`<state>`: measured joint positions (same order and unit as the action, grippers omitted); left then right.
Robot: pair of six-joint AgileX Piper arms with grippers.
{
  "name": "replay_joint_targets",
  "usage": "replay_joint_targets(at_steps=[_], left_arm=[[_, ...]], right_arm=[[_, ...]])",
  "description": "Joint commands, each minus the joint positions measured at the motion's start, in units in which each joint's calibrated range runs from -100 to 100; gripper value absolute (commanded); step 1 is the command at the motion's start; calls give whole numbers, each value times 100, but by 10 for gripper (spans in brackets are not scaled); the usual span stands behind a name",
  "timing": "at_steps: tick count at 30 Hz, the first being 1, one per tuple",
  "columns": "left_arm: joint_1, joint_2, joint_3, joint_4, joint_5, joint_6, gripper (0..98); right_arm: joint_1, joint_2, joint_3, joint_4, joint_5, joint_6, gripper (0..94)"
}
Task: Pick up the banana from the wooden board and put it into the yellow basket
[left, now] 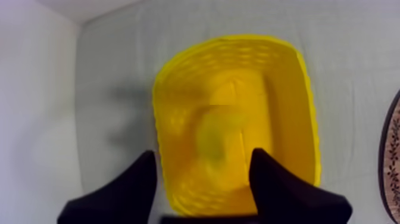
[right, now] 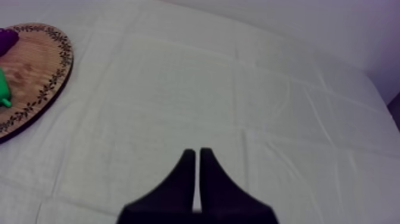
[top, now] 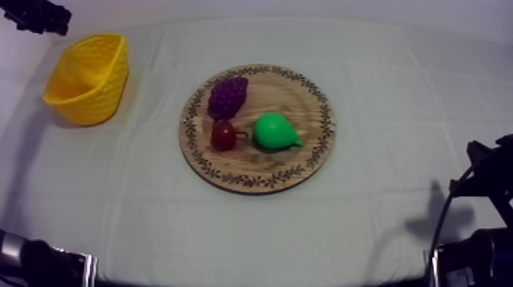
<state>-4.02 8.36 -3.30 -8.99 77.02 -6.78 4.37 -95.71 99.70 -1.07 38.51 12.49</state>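
**Soft, cool light, basically no glare**

The light is flat and a bit bluish, and seems to come mostly from overhead. From above, the tabletop (top: 382, 91) is brightest mid-frame and greys off toward the left edge and the corners. The shadows are all soft: a smudge just left of the right arm (top: 488, 175), a dark rim under the yellow basket (top: 88, 76), and a short one under the pear (top: 273, 131) on the wooden board (top: 301, 99). In the left wrist view there are two fuzzy shadows beside the basket, and its inside glows almost washed-out yellow. The left claw (left: 204, 153) and right claw (right: 197, 150) are just flat black silhouettes.

Left hand (left: 203, 155) — two matte black fingers (left: 119, 196), broad base, tapering tips; right hand (right: 197, 151) — same black wedge shapes.
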Motion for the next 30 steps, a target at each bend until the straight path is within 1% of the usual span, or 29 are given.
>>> replay_joint_targets(at_steps=[1, 8, 16, 19, 22, 24, 30], left_arm=[[-5, -32, 12, 1, -3, -1, 623], [-14, -406, 233, 44, -116, 50, 623], [-4, -1492, 1101, 260, -635, 174, 544], [76, -1944, 1394, 288, -768, 309, 510], [189, -2457, 1780, 282, -1036, 490, 466], [270, -2816, 2065, 254, -1238, 613, 406], [586, -3749, 2799, 16, -1603, 1024, 243]], right_arm=[[-1, -4, -3, 2, 4, -1, 6], [-1, -4, -3, 2, 4, -1, 6], [-1, -4, -3, 2, 4, -1, 6], [-1, -4, -3, 2, 4, -1, 6], [-1, -4, -3, 2, 4, -1, 6], [-1, -4, -3, 2, 4, -1, 6], [-1, -4, -3, 2, 4, -1, 6]])
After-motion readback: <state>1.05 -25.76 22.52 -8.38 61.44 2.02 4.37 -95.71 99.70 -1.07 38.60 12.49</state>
